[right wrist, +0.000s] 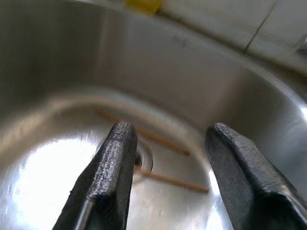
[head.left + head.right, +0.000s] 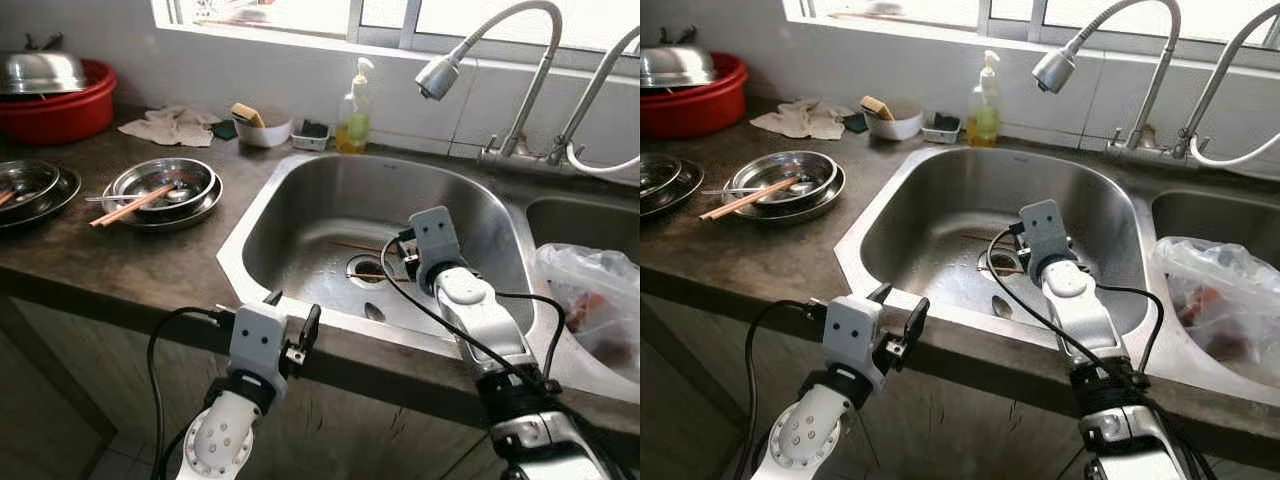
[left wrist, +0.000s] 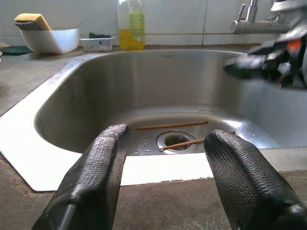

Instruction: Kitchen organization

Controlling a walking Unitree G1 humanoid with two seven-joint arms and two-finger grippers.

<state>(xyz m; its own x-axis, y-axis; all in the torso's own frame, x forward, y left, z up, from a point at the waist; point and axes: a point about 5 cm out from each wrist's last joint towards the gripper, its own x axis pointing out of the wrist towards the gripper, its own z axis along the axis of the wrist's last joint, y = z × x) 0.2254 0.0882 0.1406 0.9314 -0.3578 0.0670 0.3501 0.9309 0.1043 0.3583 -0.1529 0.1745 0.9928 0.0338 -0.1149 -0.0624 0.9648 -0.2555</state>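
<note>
Chopsticks (image 3: 170, 125) lie on the floor of a stainless steel sink (image 2: 300, 215) at the centre of the frame, one behind the drain (image 2: 365, 268) and one across it, both flat on the wet metal. Reaching down into the basin from the lower right, the right pincer (image 1: 165, 143) hangs high above and to the right of the drain with its fingers spread apart, the sticks showing between them and nothing gripped. At lower centre, the left pincer (image 3: 165, 163) sits outside the basin, level with the front edge of the dark tabletop (image 2: 130, 260), its fingers likewise apart and empty. The basin's curved walls leave open room around the drain on every side. At middle left, a stack of steel plates (image 2: 160, 190) carries another pair of chopsticks (image 2: 130, 205) and sits well back from the tabletop's front edge. A soap bottle (image 2: 353, 115), a white bowl with a sponge (image 2: 262, 125) and a crumpled cloth (image 2: 172, 126) line the back wall at upper centre and left. A red basin (image 2: 60, 110) fills the upper left corner, and a plastic bag (image 2: 595, 300) rests in the second sink at right, under two curved taps (image 2: 520, 70).
</note>
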